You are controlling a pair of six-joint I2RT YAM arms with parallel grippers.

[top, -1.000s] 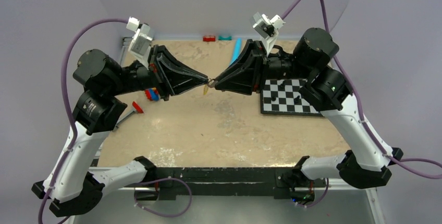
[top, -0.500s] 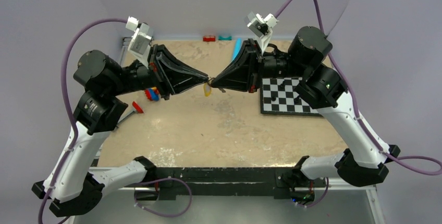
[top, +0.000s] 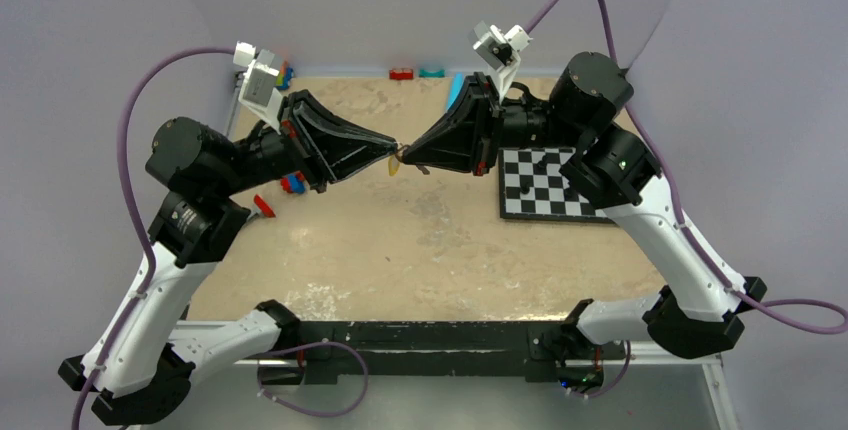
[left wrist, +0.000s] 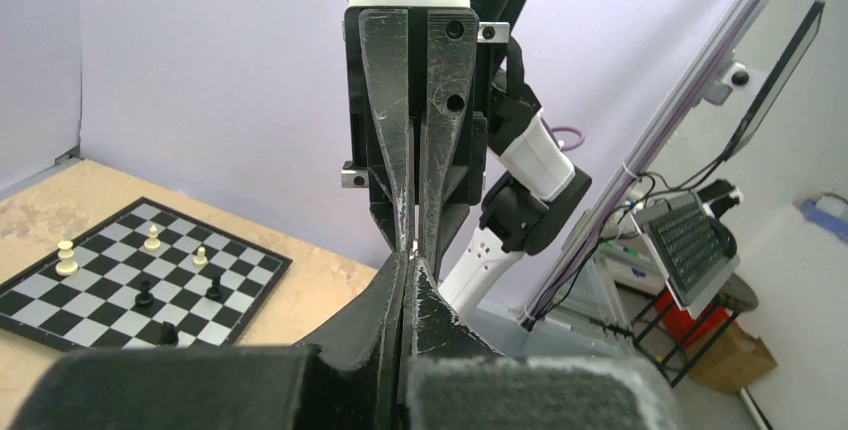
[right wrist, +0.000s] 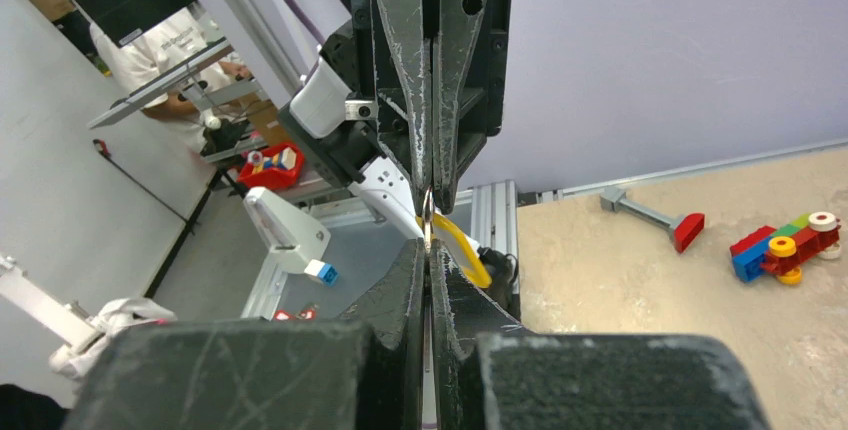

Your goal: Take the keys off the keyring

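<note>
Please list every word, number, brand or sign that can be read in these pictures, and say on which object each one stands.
No text can be read in any view.
Chessboard: plain squares, no letters or numbers visible along its edge.
Keyboard-like device beyond the table: its marks are too small to read.
Yellow-rimmed key tag: no print visible.
Toy blocks: no print visible.

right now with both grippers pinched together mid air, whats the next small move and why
Probably a short, slow pull of the right gripper away from the left gripper. Both are shut, tip to tip above the table, with the yellow-rimmed key tag dangling beside the tips, so it seems not yet off the keyring, which is too small to make out.
</note>
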